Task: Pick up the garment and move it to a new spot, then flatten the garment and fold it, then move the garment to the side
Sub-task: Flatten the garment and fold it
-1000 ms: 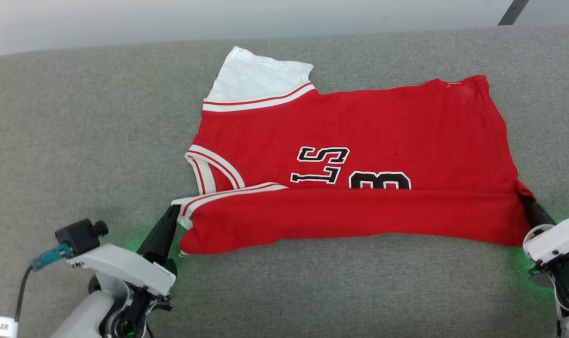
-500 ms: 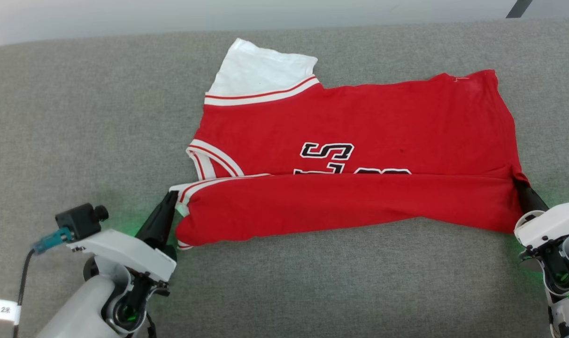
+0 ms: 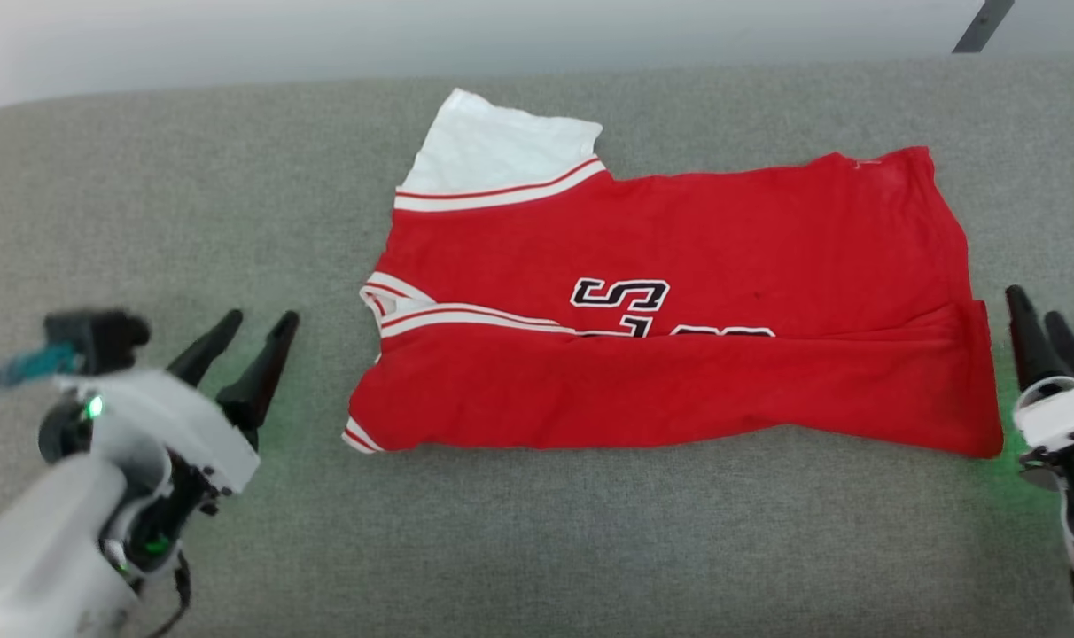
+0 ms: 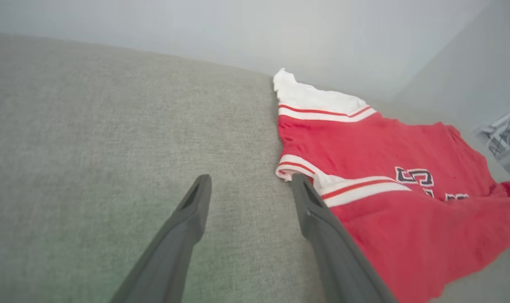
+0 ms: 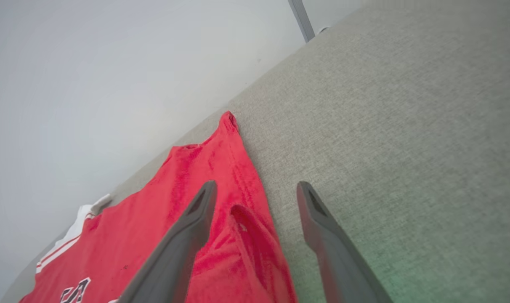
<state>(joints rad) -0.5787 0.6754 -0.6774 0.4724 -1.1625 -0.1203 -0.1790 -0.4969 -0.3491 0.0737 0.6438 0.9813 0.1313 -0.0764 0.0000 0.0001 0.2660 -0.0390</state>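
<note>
the garment (image 3: 679, 257) lies flat on the grey fabric surface (image 3: 147, 221), in the middle of the head view. its near long edge is folded up over the lower part of the lettering, so i judge one lengthwise fold done. the far side with the white sleeve is not yet folded, and the move to the side is left. its long axis runs left to right, collar end to my left, hem to my right. my left gripper (image 3: 262, 316) is spread and empty, apart from the collar end. my right gripper (image 3: 1033, 304) is spread and empty, just beside the hem.
</note>
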